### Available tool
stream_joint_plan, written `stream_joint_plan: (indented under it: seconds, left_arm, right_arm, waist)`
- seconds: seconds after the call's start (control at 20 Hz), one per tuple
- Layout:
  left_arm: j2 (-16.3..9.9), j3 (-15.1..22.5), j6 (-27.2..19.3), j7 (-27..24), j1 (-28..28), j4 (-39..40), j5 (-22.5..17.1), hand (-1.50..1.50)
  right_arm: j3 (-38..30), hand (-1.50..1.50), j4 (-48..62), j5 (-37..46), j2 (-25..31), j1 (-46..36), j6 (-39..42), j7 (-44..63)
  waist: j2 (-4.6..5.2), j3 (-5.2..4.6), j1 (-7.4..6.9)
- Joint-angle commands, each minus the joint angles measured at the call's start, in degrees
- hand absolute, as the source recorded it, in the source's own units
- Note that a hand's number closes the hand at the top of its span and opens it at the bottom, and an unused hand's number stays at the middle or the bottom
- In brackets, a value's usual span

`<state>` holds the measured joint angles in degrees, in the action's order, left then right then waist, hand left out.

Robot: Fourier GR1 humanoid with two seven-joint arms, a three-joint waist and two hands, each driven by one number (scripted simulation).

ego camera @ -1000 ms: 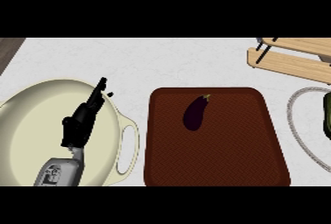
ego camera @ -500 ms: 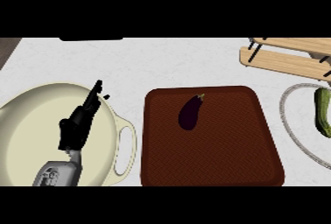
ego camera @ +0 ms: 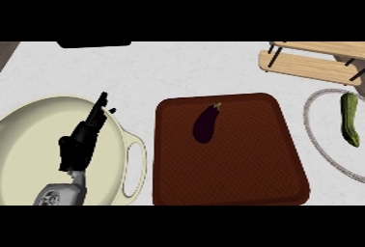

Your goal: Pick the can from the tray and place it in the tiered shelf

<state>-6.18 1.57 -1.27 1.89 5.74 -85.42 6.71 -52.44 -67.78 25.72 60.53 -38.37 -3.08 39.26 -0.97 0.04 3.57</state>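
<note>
A dark red-brown tray [ego camera: 235,169] lies in the middle of the counter with a purple eggplant [ego camera: 206,123] on its upper left part. No can shows in the head view. The wooden tiered shelf [ego camera: 314,62] stands at the upper right, cut by the edge. My left hand [ego camera: 80,142] hovers over a cream pot at the left, fingers straight and pointing up and away, open and holding nothing. My right hand is out of view.
A large cream pot [ego camera: 43,159] with a side handle [ego camera: 135,166] fills the lower left. At the right edge a plate [ego camera: 317,140] holds a green cucumber [ego camera: 349,118]. A dark object [ego camera: 94,45] sits at the counter's far edge.
The whole view has turned to the right, showing more of the plate and cucumber at the right. My left hand stays open over the pot.
</note>
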Motion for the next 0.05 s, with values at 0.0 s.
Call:
stream_joint_plan:
  seconds: [0.0]
  left_arm:
    - [-0.8,-1.0,0.1,1.2,1.2,0.0,-0.1,0.00]
  right_arm:
    - [-10.1,-1.50,-8.0,-6.2,1.5,10.0,10.1,1.2]
  waist:
    - [0.07,0.01,0.28]
